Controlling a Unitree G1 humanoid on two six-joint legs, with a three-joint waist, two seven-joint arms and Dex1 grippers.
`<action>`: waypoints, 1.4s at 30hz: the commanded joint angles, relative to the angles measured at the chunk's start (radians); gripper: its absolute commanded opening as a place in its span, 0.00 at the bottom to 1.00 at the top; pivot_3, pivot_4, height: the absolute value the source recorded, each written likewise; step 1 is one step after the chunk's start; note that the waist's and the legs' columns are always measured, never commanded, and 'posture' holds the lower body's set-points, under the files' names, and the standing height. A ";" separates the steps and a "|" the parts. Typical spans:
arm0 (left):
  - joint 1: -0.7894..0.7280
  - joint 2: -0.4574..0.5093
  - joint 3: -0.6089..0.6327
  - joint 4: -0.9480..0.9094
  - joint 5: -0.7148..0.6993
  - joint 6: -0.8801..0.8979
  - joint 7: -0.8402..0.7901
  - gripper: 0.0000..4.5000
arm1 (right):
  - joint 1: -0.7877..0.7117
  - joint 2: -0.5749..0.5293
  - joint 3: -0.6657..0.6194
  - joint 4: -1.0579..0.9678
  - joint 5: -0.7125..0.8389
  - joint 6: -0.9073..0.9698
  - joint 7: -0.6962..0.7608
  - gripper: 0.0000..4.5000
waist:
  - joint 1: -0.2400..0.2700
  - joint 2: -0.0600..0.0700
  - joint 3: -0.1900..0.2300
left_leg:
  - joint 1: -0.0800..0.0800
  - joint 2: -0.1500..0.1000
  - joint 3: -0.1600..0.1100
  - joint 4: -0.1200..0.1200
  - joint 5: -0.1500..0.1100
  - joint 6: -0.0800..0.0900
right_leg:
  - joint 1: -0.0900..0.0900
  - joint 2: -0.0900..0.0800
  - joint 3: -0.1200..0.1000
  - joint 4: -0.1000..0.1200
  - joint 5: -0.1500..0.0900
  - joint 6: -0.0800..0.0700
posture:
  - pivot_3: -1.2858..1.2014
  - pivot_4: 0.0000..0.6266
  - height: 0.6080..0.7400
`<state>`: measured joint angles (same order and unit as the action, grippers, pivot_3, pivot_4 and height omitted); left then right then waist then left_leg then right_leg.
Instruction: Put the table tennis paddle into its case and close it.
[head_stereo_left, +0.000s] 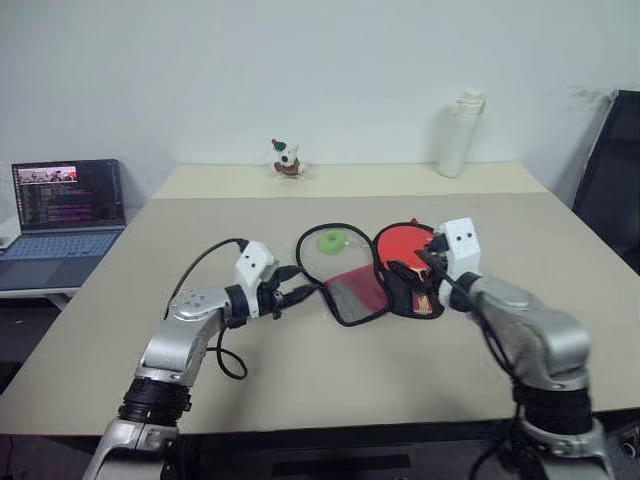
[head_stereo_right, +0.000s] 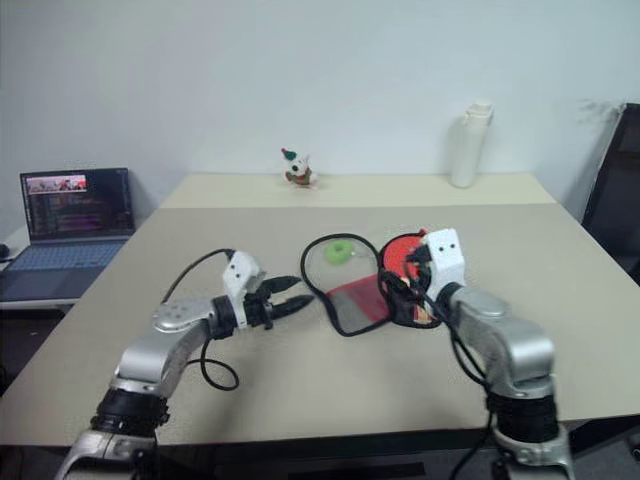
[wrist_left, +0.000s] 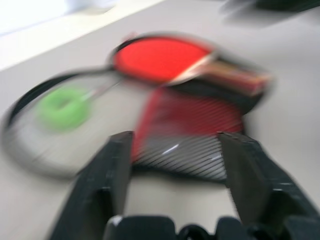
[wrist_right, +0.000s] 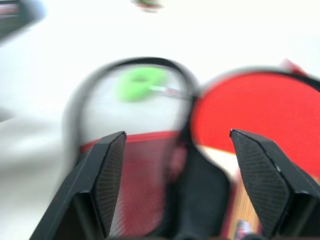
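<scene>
The case (head_stereo_left: 355, 292) lies unzipped and spread flat at the middle of the table, its red and black mesh side up and a green ring (head_stereo_left: 331, 240) inside its black-edged left half. The table tennis paddle (head_stereo_left: 403, 243) rests red face up on the right half, with its wooden handle (wrist_right: 243, 210) pointing toward me. My left gripper (head_stereo_left: 305, 285) is open just left of the case's near edge, with nothing between its fingers (wrist_left: 112, 175). My right gripper (head_stereo_left: 428, 262) hovers open over the paddle's handle end, holding nothing.
An open laptop (head_stereo_left: 68, 205) sits on a side table at the left. A white bottle (head_stereo_left: 460, 133) and a small figurine (head_stereo_left: 287, 158) stand on the far table. A black chair (head_stereo_left: 610, 180) is at the right edge.
</scene>
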<state>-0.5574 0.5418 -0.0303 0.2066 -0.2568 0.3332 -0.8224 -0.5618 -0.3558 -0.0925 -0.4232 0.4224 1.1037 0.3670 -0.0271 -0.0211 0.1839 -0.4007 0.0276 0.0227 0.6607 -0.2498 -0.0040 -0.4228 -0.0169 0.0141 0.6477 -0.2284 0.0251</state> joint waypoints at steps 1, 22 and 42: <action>-0.073 0.001 0.008 0.129 0.059 -0.056 0.043 0.32 | 0.004 -0.057 -0.063 -0.094 0.120 0.070 0.085 0.81 | 0.000 0.000 0.000 | 0.000 0.000 0.000 0.000 0.000 0.000 | 0.000 0.000 0.000 0.000 0.000 0.000 | 0.52 0.24 1.00; -0.446 -0.220 -0.053 0.840 0.241 -0.374 0.068 0.01 | 0.094 -0.177 -0.063 -0.157 0.159 0.042 0.079 0.81 | 0.001 -0.002 0.001 | -0.002 -0.001 0.004 0.000 0.000 0.000 | -0.001 -0.001 0.000 -0.001 0.000 0.001 | 0.52 0.24 1.00; -0.821 -0.525 -0.021 1.084 0.278 -0.468 0.146 0.01 | 0.179 -0.319 -0.259 -0.159 0.233 0.124 0.069 0.81 | 0.015 -0.005 0.003 | -0.006 -0.005 0.004 0.002 -0.001 0.002 | -0.003 0.001 -0.001 -0.003 0.001 0.003 | 0.52 0.24 1.00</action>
<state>-1.3435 0.0154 -0.0715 1.2968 0.0183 -0.1146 -0.6873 -0.3747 -0.6636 -0.3169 -0.5506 0.6478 1.2242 0.4511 -0.0123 -0.0258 0.1866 -0.4062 0.0228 0.0267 0.6623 -0.2509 -0.0023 -0.4255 -0.0158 0.0135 0.6456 -0.2278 0.0278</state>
